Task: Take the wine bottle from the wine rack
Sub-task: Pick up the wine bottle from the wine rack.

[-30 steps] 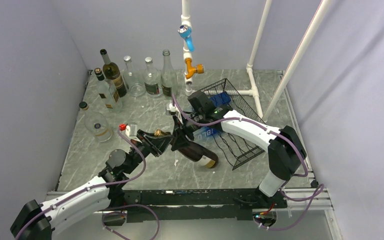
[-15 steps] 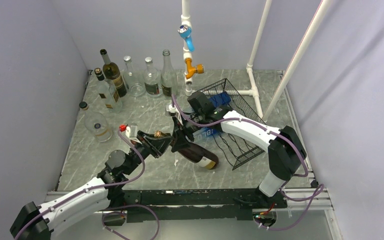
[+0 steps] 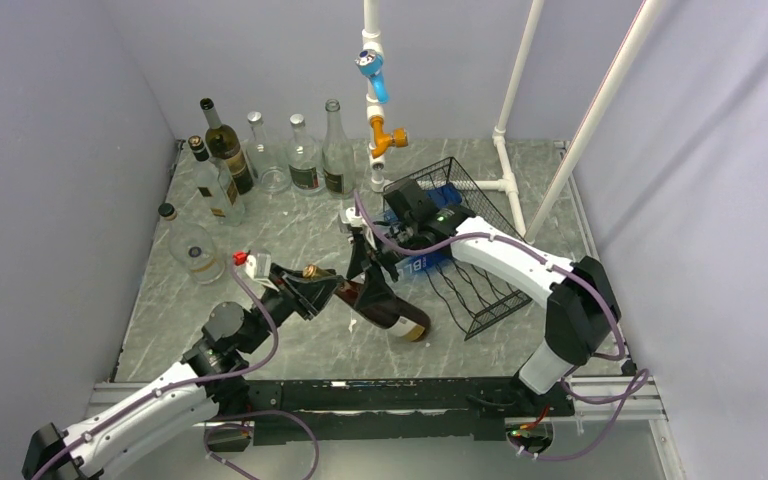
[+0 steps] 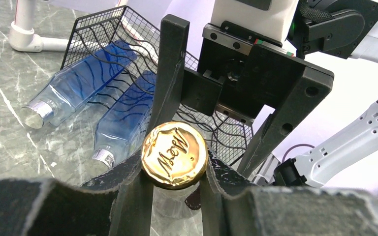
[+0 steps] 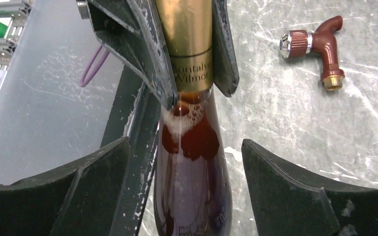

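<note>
While the left gripper (image 3: 316, 287) clamps tight on the gold-foiled neck of the wine bottle (image 3: 388, 311), the right gripper (image 3: 368, 262) stands wide open, its fingers (image 5: 295, 189) flanking the dark shoulder without touching. Bottle's clear of the black wire wine rack (image 3: 480, 295), slanted over the marble table (image 3: 210, 330) just beside it; two blue bottles (image 4: 83, 86) lie inside.
</note>
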Robot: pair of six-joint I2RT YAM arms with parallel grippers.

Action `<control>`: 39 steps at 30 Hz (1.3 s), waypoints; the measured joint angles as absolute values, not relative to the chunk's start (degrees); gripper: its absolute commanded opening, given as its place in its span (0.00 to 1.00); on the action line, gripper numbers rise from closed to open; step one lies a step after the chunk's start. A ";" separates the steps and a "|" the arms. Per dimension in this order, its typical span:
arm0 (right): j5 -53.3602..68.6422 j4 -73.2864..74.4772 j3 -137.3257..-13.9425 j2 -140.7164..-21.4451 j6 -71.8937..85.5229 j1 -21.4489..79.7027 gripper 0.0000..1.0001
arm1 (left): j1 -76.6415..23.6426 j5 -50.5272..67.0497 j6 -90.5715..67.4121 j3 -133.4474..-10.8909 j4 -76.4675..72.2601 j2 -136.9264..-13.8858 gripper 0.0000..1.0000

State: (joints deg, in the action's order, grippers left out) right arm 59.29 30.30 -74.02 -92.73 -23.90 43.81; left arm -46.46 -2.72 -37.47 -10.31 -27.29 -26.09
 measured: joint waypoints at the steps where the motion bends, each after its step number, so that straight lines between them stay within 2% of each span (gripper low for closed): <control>1: 59.29 31.16 -74.19 -92.51 -24.82 43.55 0.86 | -46.50 -2.81 -37.17 -10.68 -26.28 -25.63 0.00; 9: 61.17 38.41 -74.70 -88.27 -33.01 38.52 0.86 | -46.61 -2.98 -34.04 -14.33 -17.96 -22.39 0.00; 17: 65.23 39.07 -73.63 -81.56 -35.22 31.16 0.86 | -46.63 -4.64 -28.12 -20.69 -7.35 -20.45 0.00; 23: 66.59 38.96 -71.81 -80.88 -35.42 28.69 0.86 | -46.65 -7.07 -22.68 -26.57 1.06 -20.64 0.00; 30: 66.63 38.22 -70.85 -80.88 -35.33 27.73 0.86 | -46.65 -9.34 -16.08 -32.91 7.38 -24.34 0.00; 39: 66.63 37.45 -70.54 -80.88 -35.33 27.22 0.86 | -46.65 -11.25 -9.06 -37.50 6.90 -32.34 0.00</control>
State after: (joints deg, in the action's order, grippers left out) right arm 66.63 37.45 -70.54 -80.88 -35.33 27.22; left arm -46.65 -11.25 -9.06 -37.50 6.90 -32.34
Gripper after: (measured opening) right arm 0.861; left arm 0.358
